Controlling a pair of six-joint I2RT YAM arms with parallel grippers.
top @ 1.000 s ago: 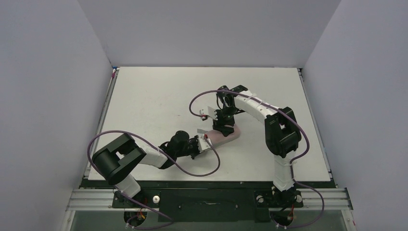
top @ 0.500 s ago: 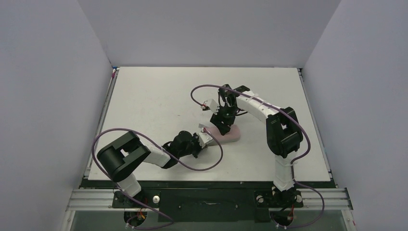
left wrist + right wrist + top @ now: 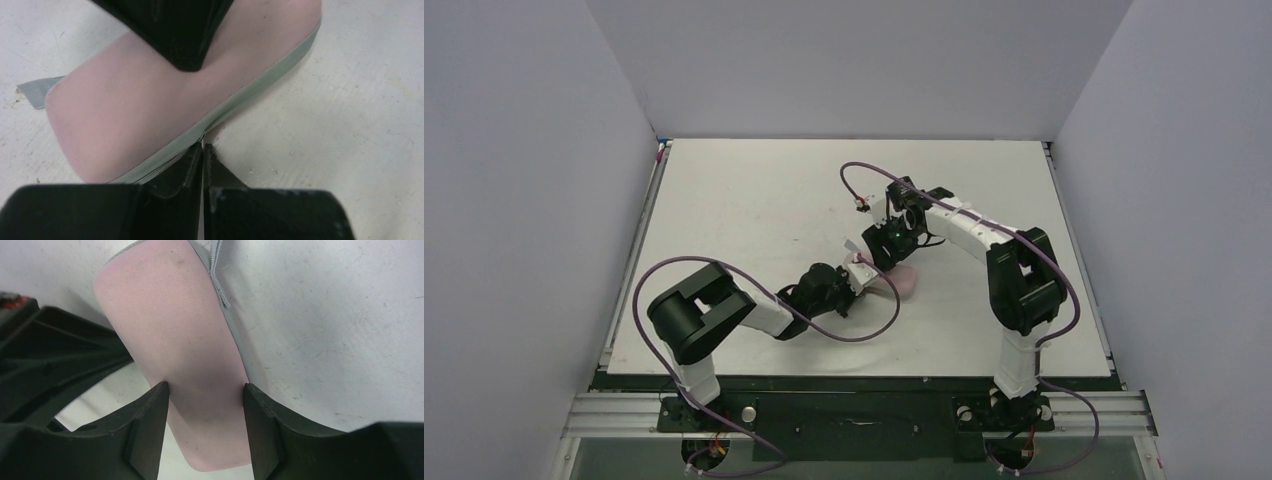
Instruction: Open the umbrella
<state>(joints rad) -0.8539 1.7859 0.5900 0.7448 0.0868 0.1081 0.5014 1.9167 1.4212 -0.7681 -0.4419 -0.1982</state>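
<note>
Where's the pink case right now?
In the top view the case lies near the table's middle, gripped by the right gripper, with the left gripper at its grey seam.

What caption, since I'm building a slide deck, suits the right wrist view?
Right end effector grips both sides of the pink case on the white table.

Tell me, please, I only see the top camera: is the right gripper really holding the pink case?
Observer: Yes. The right gripper squeezes the case by both long sides.
Operator: What's the left one doing?
Observer: The left gripper is shut, with its tips right at the case's grey seam.
Operator: Did it catch the zip?
Observer: I can't tell. Its fingers are pressed flat together, with nothing showing between them.
</note>
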